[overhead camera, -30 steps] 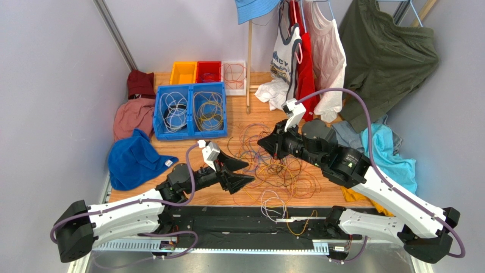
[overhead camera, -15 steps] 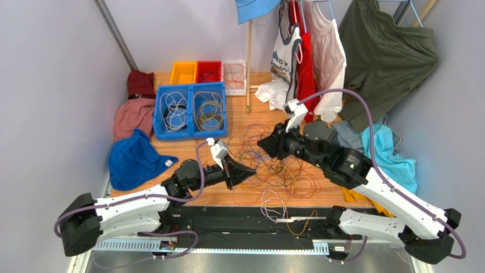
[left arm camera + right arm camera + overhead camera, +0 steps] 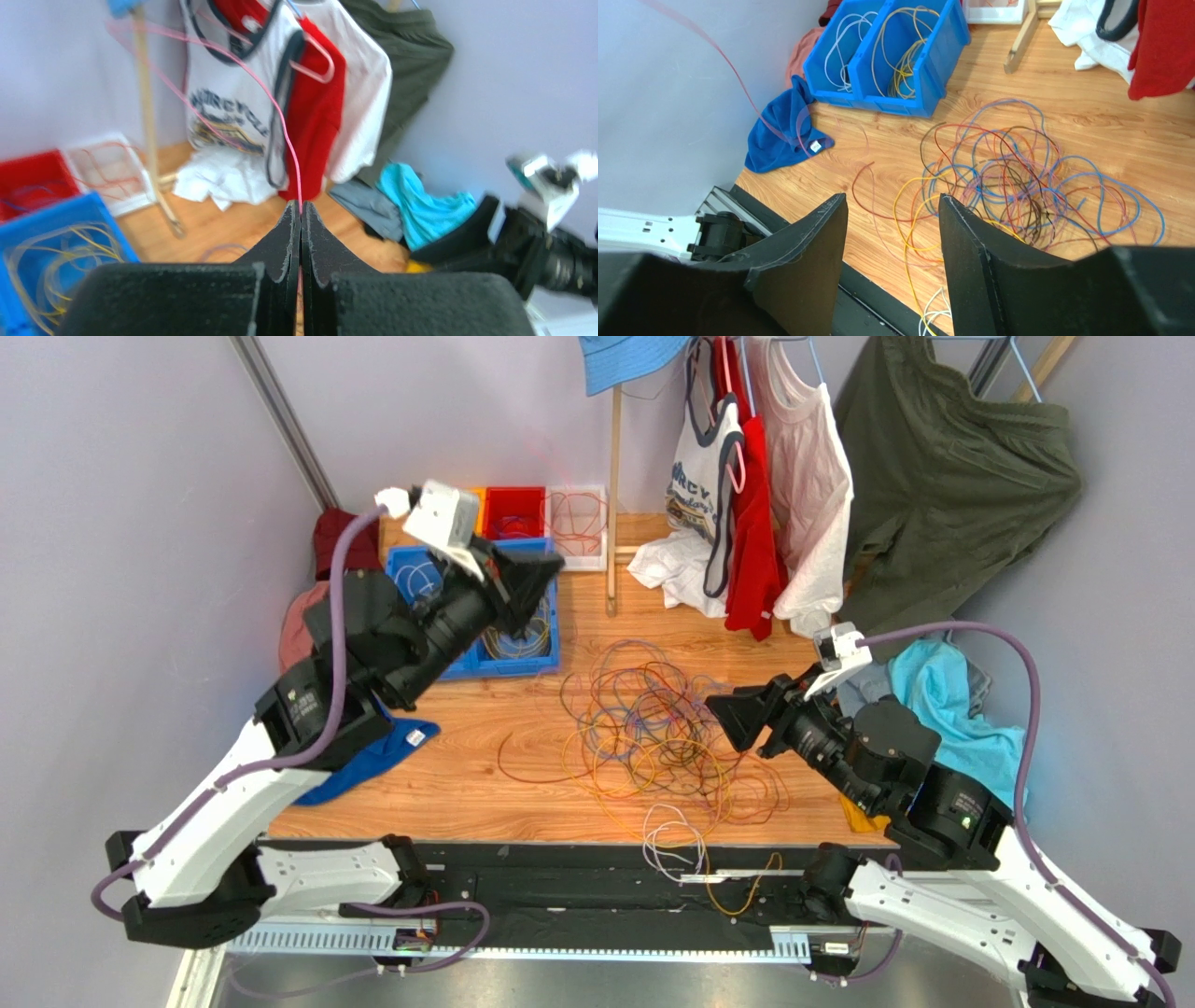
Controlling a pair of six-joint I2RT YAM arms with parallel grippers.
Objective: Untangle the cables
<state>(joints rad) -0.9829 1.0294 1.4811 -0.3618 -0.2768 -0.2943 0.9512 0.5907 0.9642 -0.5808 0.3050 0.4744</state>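
Note:
The cables lie in a tangled heap of orange, yellow, red, brown and blue strands on the wooden table, also seen in the right wrist view. My left gripper is raised high over the blue bin, shut on one thin pink cable, which arcs up and away from its tips. The same pink strand shows stretched through the air in the right wrist view. At the heap's right edge, my right gripper stands open with nothing between its fingers.
A blue two-part bin holds coiled white and yellow wires. Behind it stand a red bin and a white tray. Hanging clothes and a wooden pole fill the back. A blue cloth lies left, a teal cloth right.
The left gripper closed on the pink cable and swung up from the table's front to high over the blue bin. The right gripper opened and drew back to the right.

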